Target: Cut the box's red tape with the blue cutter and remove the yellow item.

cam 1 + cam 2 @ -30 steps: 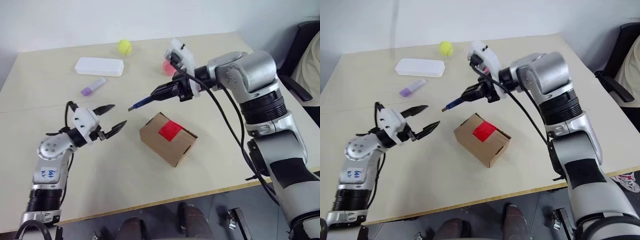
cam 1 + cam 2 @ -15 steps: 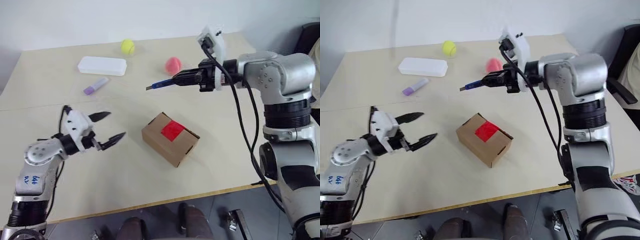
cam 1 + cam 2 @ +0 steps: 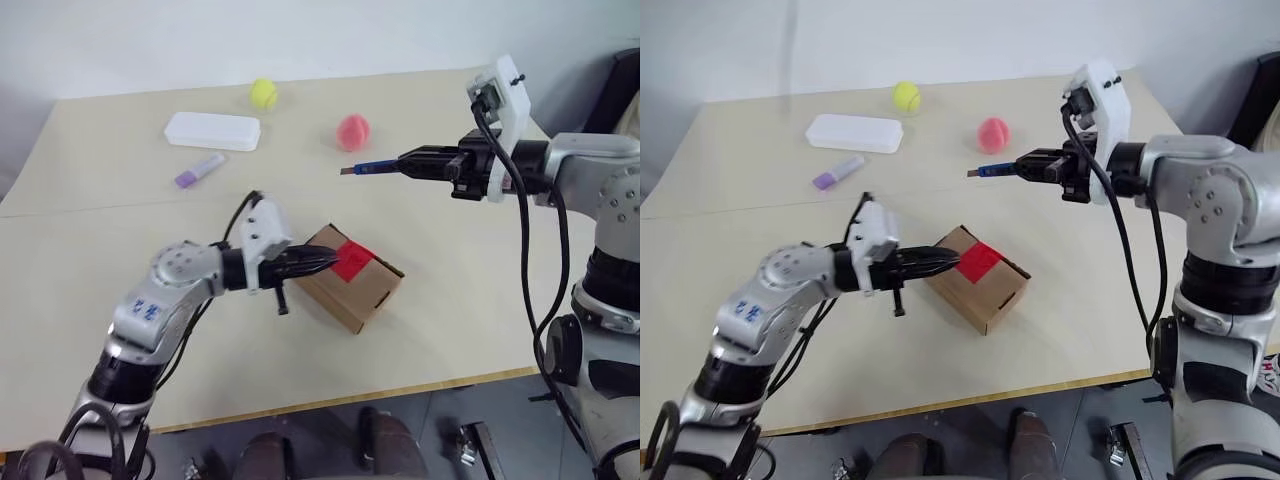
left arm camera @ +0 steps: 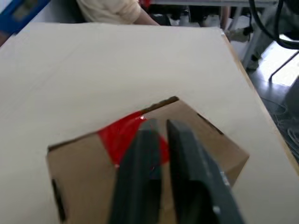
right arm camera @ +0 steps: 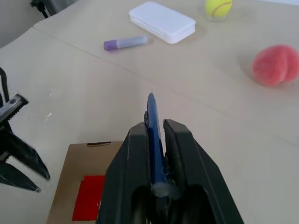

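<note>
Since a second ago the left gripper point(image 3: 318, 260) has swung in from open table to the box's top, its fingers going from spread wide to pressed together, while the right gripper point(image 3: 420, 162) has drawn back toward the table's far right edge. On the table point(image 3: 90, 290) the box point(image 3: 352, 283) lies near the middle with its long axis running diagonally, from the near right corner toward the far left. The red tape point(image 3: 350, 259) sits on its top face, and the left fingertips lie at the tape's left edge; whether they touch the cardboard I cannot tell. The blue cutter point(image 3: 376, 167), pinched in the right gripper, points roughly level toward the robot's left, hanging above and beyond the box, well apart from the tape. So the left arm is nearer to steady the box, and the blade has to come down and back toward the tape. Nothing yellow and lumpy is visible; it is presumably inside the closed box.
</note>
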Motion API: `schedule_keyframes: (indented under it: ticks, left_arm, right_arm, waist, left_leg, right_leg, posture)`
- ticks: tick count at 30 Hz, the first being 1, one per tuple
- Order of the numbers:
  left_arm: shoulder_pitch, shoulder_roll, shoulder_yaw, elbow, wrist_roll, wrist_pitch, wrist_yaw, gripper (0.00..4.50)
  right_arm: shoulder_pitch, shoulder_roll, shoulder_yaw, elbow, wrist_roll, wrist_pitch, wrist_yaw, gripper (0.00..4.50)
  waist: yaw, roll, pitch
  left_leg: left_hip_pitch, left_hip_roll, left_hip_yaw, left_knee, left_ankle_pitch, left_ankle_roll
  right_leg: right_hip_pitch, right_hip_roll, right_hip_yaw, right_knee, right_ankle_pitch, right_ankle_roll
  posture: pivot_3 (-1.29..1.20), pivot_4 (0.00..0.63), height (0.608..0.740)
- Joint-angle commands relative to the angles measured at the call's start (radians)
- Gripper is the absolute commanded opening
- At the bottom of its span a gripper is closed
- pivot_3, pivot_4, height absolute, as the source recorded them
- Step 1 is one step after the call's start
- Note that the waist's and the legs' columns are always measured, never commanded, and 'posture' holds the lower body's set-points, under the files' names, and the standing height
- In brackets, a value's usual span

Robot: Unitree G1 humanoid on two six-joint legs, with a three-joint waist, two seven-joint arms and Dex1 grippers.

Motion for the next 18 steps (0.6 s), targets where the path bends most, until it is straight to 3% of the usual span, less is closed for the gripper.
schedule_keyframes:
  ticks: [1, 6, 18]
  left_arm:
    - [-0.066, -0.016, -0.058, 0.075, 0.092, 0.004, 0.021, 0.0]
    - [-0.138, -0.003, -0.14, 0.125, 0.198, 0.066, 0.017, 0.0]
    - [-0.188, -0.017, -0.174, 0.138, 0.194, 0.27, -0.016, 0.0]
  right_arm:
    - [0.02, -0.01, -0.066, -0.099, 0.036, 0.035, -0.042, 0.16]
    - [0.076, -0.012, -0.069, -0.174, 0.064, 0.064, -0.082, 0.16]
    - [0.174, -0.053, 0.029, -0.249, 0.074, 0.024, -0.114, 0.16]
  waist:
    - [0.001, 0.0, 0.0]
    - [-0.001, 0.0, 0.0]
    - [0.001, 0.0, 0.0]
  left_leg:
    - [0.0, 0.0, 0.0, 0.0, 0.0, 0.0]
    - [0.0, 0.0, 0.0, -0.001, 0.0, 0.0]
    - [0.001, 0.0, 0.0, 0.0, 0.0, 0.0]
  right_leg:
    - [0.0, 0.0, 0.0, 0.0, 0.0, 0.0]
    - [0.0, 0.0, 0.0, -0.001, 0.0, 0.0]
    - [0.001, 0.0, 0.0, 0.0, 0.0, 0.0]
  posture:
    - [0.0, 0.15, 0.74]
    - [0.0, 0.15, 0.74]
    - [0.0, 0.15, 0.74]
